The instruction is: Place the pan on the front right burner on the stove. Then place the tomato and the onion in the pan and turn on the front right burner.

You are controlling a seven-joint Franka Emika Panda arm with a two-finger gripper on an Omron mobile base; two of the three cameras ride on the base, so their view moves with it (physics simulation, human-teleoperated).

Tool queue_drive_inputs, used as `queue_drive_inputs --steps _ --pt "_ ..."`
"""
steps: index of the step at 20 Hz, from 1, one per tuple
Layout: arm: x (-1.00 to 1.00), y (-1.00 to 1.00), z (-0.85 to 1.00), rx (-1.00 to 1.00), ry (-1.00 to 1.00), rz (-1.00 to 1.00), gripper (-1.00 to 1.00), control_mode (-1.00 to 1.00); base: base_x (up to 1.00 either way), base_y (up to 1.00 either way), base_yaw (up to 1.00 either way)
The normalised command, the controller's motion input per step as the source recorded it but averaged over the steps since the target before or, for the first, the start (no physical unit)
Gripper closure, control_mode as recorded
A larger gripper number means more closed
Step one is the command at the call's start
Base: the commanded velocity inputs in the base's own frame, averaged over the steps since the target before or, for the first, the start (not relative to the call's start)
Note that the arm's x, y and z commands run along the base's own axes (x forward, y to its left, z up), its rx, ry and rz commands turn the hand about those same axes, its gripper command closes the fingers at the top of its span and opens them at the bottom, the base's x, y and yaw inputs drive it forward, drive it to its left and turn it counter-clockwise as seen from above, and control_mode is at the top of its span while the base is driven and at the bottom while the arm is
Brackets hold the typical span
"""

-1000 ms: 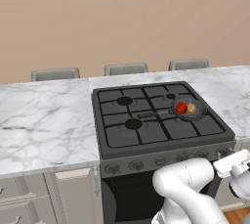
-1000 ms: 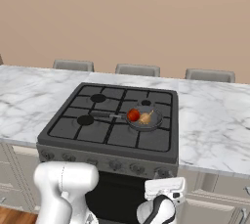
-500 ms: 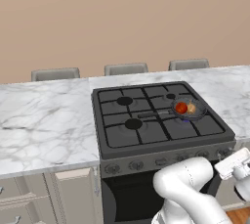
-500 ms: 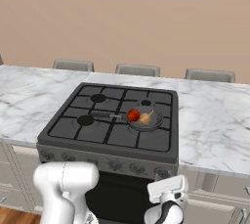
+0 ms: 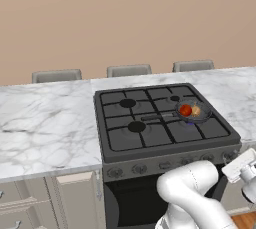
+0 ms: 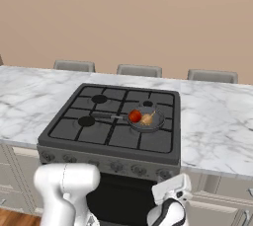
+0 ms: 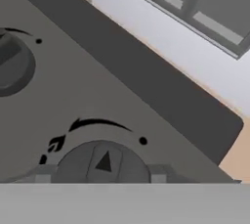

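The dark grey pan (image 5: 193,113) (image 6: 146,121) sits on the front right burner of the black stove (image 5: 150,138) (image 6: 99,136), its black handle pointing left. Inside it lie the red tomato (image 5: 185,110) (image 6: 135,116) and, to its right, the tan onion (image 5: 196,110) (image 6: 147,118). My hand (image 5: 240,165) (image 6: 171,189) is low at the right end of the stove's grey front panel. In the hand view my gripper (image 7: 101,174) straddles a round knob (image 7: 103,163) with a triangle pointer, one fingertip against each side of it.
A second knob (image 7: 12,64) sits further along the panel. Marble counters (image 5: 45,128) (image 6: 217,121) flank the stove. Below the panel run the dark oven door (image 7: 161,96) and a white cabinet front (image 7: 161,27). Three chair backs (image 5: 129,70) stand behind the counter.
My hand has shifted only slightly at the stove's front panel. The pan, tomato and onion have stayed where they were.
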Motion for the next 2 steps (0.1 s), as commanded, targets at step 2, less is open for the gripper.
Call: queue_drive_inputs --steps 2 --pt "0.0 0.0 0.0 -0.56 -0.25 0.14 1.0 -1.0 0.0 0.0 0.0"
